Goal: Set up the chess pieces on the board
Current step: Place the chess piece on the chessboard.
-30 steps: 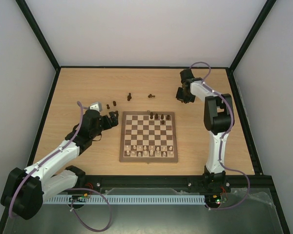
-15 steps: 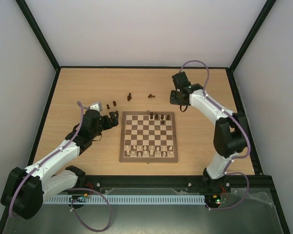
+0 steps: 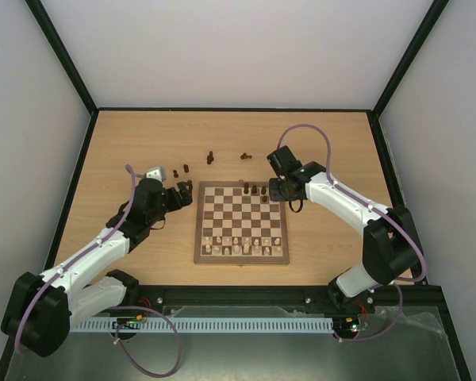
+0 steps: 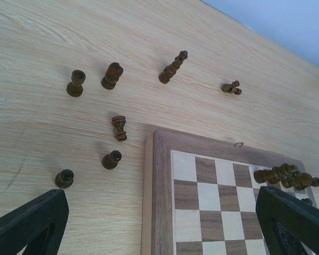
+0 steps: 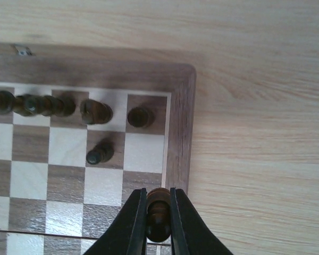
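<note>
Lab: white walls [image 3: 238,48], blk frame [image 3: 63,54]

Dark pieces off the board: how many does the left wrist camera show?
7 dark pieces: three by the board corner, two farther out, two beyond its far edge. More may lie outside this view.

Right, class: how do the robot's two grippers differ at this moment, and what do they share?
The right gripper is shut on a dark chess piece; the left gripper is open and empty. The right gripper hangs over the board's right edge; the left gripper hangs by its far left corner. Both have two black fingers.
</note>
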Motion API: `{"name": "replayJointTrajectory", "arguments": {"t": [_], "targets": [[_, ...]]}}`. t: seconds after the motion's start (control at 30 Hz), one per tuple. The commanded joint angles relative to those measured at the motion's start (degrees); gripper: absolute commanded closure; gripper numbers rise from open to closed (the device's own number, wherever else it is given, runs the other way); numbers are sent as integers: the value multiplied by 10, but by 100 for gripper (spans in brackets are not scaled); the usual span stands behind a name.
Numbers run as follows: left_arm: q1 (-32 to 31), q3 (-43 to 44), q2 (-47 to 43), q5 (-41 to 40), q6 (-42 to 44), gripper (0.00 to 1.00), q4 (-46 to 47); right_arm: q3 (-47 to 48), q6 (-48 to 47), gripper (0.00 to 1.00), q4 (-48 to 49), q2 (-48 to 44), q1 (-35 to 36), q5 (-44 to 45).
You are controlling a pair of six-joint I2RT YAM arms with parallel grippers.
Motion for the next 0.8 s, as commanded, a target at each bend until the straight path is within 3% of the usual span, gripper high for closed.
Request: {"name": "replayJointTrajectory", "arguments": {"t": [0.0,0.77], "targets": [[4,-6,-4,-8,2,1,5,-23,8,91,-18,-9,5,-10],[4,-7,-14,-8,2,1,2,-1,2,89,35,77,6,-32]]}}
